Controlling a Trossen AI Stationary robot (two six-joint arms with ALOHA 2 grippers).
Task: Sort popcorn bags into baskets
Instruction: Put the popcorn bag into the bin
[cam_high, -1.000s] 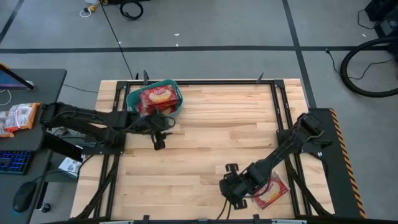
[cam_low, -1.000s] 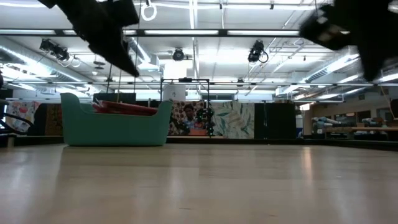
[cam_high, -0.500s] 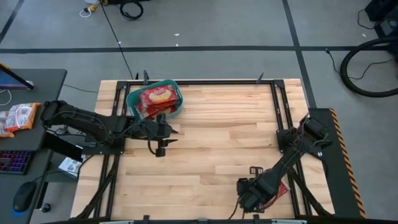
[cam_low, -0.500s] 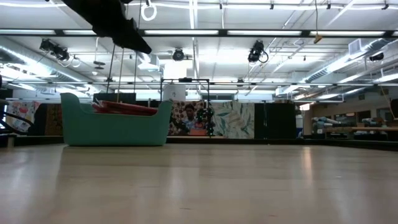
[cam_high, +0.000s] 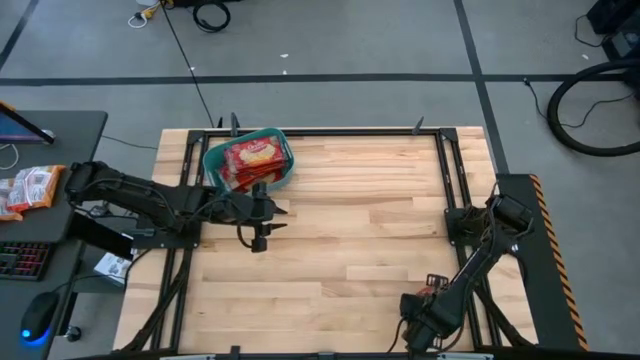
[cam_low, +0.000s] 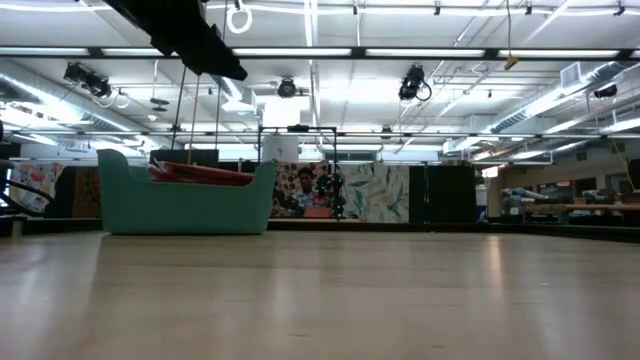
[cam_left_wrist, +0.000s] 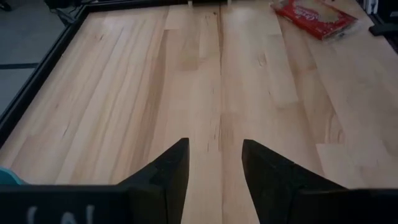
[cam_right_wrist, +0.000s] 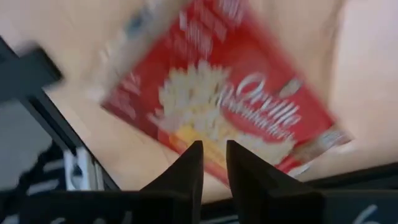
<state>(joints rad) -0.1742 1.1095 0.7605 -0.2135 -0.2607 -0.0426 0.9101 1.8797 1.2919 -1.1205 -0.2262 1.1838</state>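
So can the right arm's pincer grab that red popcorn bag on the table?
Probably yes. The right pincer hangs right over the popcorn bag, fingers slightly apart, and nothing lies between them.

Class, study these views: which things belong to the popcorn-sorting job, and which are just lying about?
Belongs to the job:
- teal basket holding popcorn bags
- loose popcorn bag under the right gripper
- left gripper, beside the basket

Just lying about:
- snack packets on the side desk
- keyboard
- mouse
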